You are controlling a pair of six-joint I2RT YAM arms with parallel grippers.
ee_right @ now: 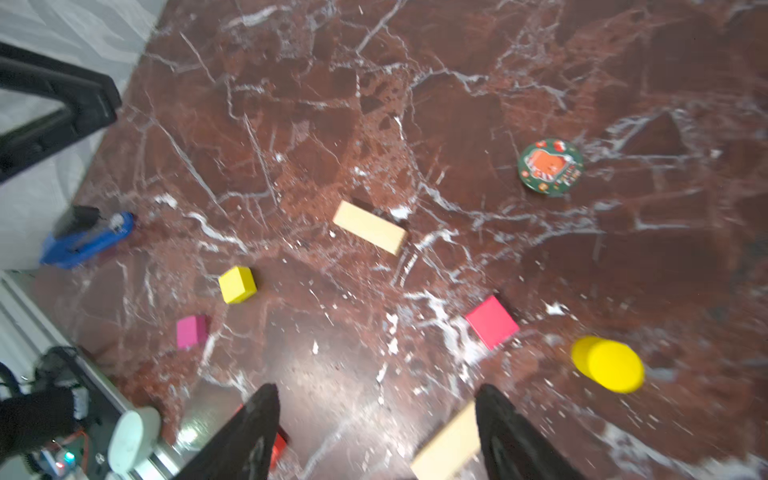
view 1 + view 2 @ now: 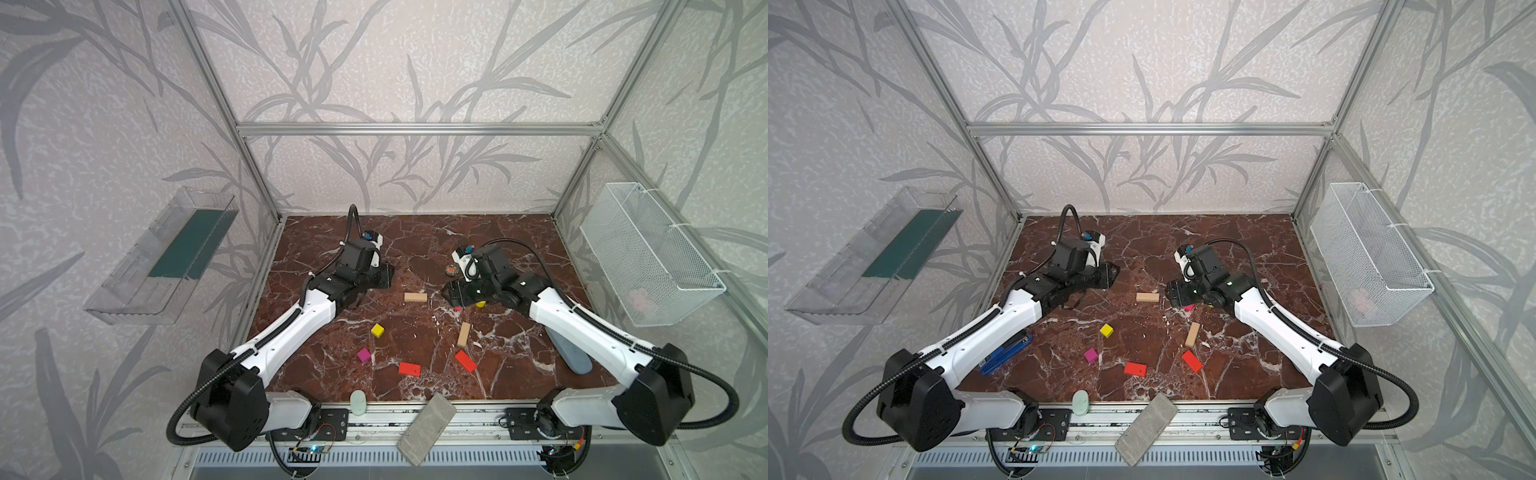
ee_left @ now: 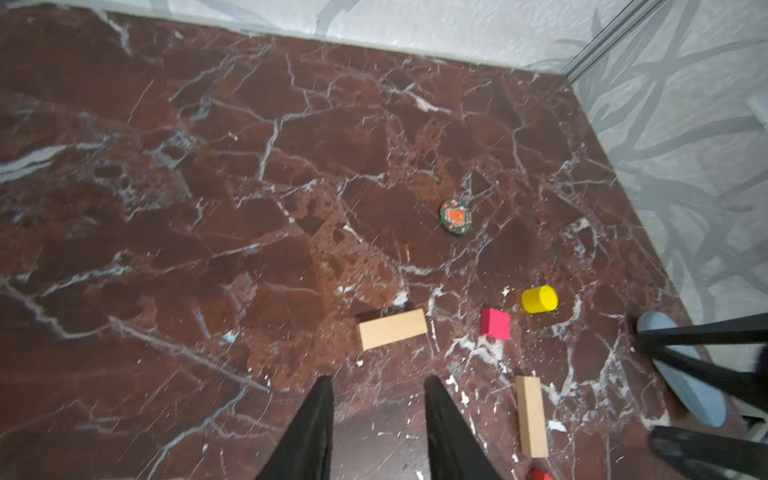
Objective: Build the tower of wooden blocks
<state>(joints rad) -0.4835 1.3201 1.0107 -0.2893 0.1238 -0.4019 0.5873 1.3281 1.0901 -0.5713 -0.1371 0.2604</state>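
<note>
The wood blocks lie scattered singly on the marble floor; no tower stands. One tan bar [image 2: 415, 297] lies between my grippers, and another tan bar [image 2: 464, 334] lies nearer the front. A yellow cube [image 2: 377, 330], a magenta cube [image 2: 363, 354] and two red rectangles [image 2: 409, 368] [image 2: 465, 360] lie towards the front. A second magenta cube [image 1: 492, 322] and the yellow cylinder [image 1: 607, 365] sit by my right gripper [image 1: 376, 392], which is open and empty above the floor. Left of the first bar, my left gripper [image 3: 378, 384] is open and empty too.
A grey stone brick [image 2: 426, 430] lies across the front rail beside a pale oval [image 2: 357, 402]. A blue stapler [image 2: 1005, 353] sits under the left arm. A round green tin [image 2: 451, 270] lies at the back, and a blue-grey oblong [image 2: 571, 353] lies under the right arm. A wire basket [image 2: 648, 253] hangs on the right wall.
</note>
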